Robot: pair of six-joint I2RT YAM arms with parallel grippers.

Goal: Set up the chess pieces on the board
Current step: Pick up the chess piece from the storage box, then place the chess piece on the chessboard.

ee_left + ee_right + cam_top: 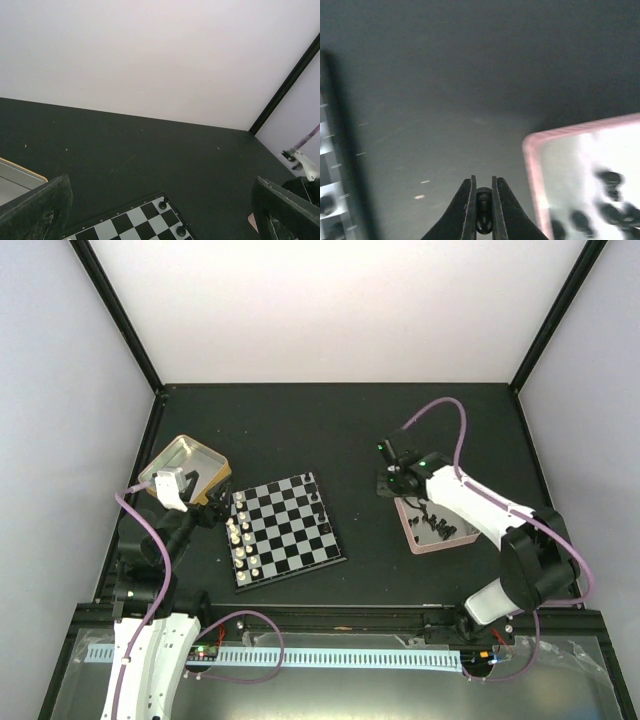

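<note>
The board (pixel 287 531) lies left of centre, with cream-white chess pieces (pixel 239 536) lined along its left edge and a few black ones (pixel 319 500) at its right edge. Hovering beside the board's far-left corner, my left gripper (pixel 212 510) is open and empty; its wrist view shows the wide-apart fingers (pixel 42 210), the board corner (pixel 132 226) and two black pieces (pixel 163 203). My right gripper (pixel 482 184) is shut on a black chess piece (pixel 483 212), just left of the pink-rimmed tin (pixel 570 150). In the top view it (pixel 392 480) hangs over the tin's far-left corner.
The pink-rimmed tin (pixel 412 531) right of the board holds several loose black pieces (pixel 438 527). A gold tin (pixel 192 454) sits at the far left, partly under my left wrist. Black frame posts and white walls close in the table.
</note>
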